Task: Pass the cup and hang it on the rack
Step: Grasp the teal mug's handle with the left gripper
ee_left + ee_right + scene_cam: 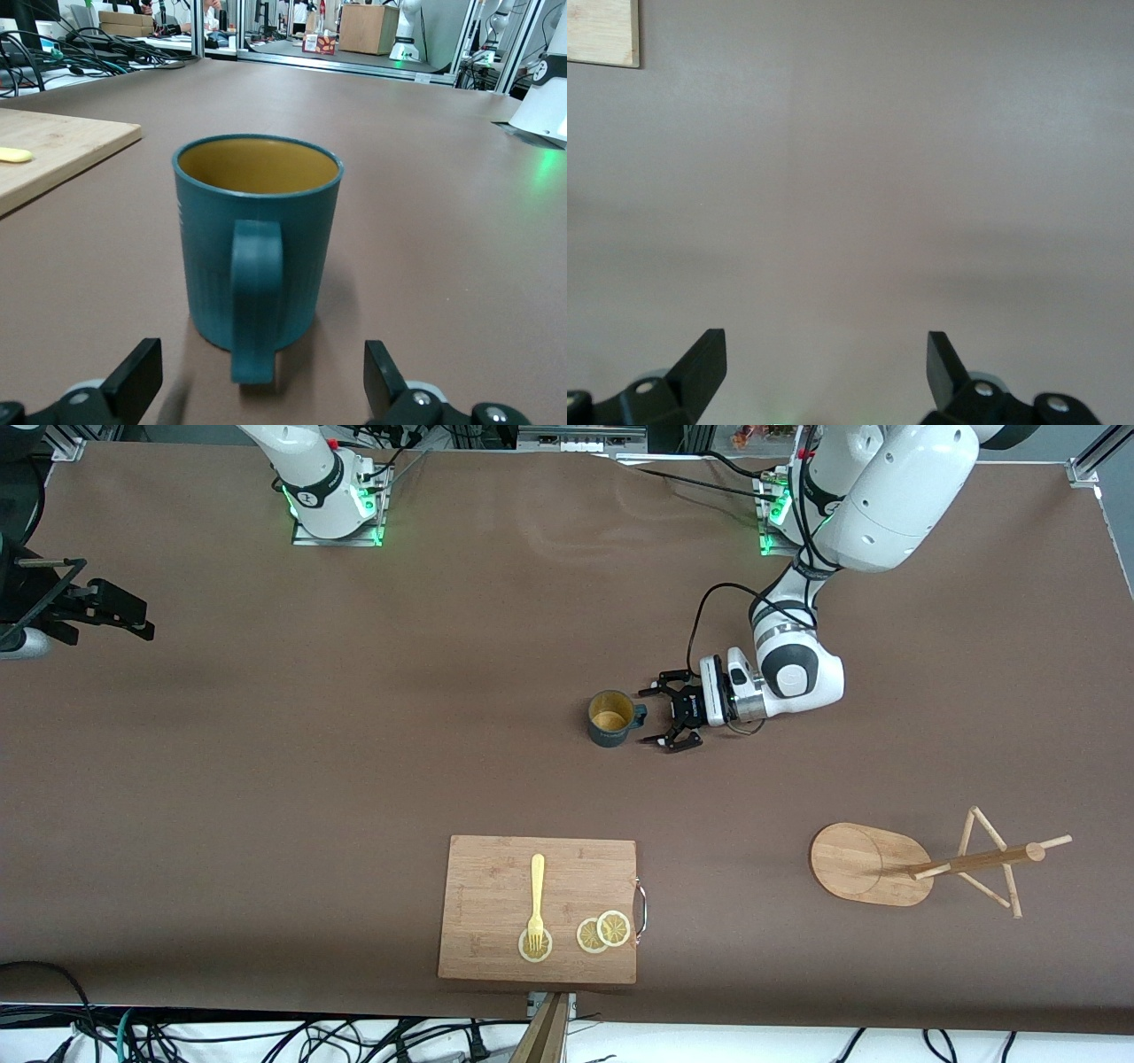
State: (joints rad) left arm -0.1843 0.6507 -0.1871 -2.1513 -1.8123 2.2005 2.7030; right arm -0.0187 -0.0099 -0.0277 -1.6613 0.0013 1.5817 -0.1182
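1. A bamboo cutting board [496, 886] lies nearest the camera, carrying a yellow fork [536, 899] and lemon slices [602, 931].
2. The rack [873, 864] stands toward the left arm's end.
3. The cup [609, 718], ribbed teal with a mustard inside, stands upright mid-table, its handle facing the left claw [666, 715], which is spread wide just beside it.
4. The right claw [824, 363] waits wide over bare table [266, 735].

I am counting one cup [611, 718], one rack [930, 864], one cutting board [496, 886], one fork [536, 899], and three lemon slices [602, 931] lying on the table [266, 779].
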